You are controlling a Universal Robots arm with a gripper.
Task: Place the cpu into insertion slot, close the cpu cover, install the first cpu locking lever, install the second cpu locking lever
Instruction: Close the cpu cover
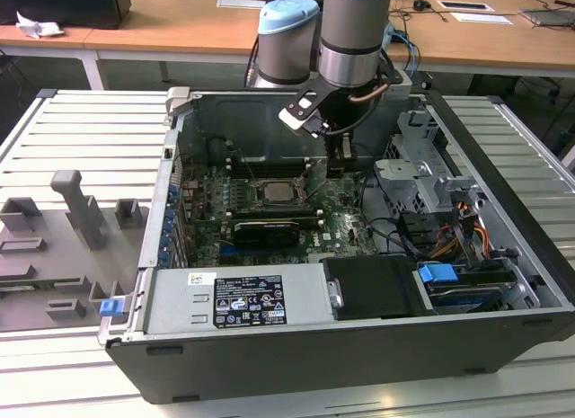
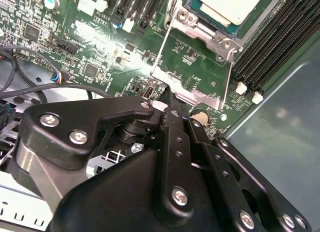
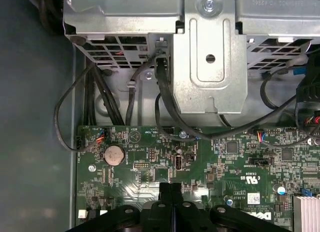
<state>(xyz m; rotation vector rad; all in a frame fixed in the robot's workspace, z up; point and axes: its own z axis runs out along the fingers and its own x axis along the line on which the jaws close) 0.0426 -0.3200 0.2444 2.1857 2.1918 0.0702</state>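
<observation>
The cpu, a pale silvery square, lies in the insertion slot on the green motherboard; in the exterior view the cpu sits mid-board. The cpu cover, a thin silver frame with the board visible through its window, stands swung open from the slot's edge. My gripper is shut with nothing between its fingers, and its tip is at the cover's free edge. It hangs just to the exterior view's right of the slot, gripper, over the board, gripper. I can make out a silver locking lever beside the slot.
Long black memory slots run beside the socket. A metal drive cage with black cables stands past the board's edge. The power supply fills the case front. A grey fixture tray lies outside the case.
</observation>
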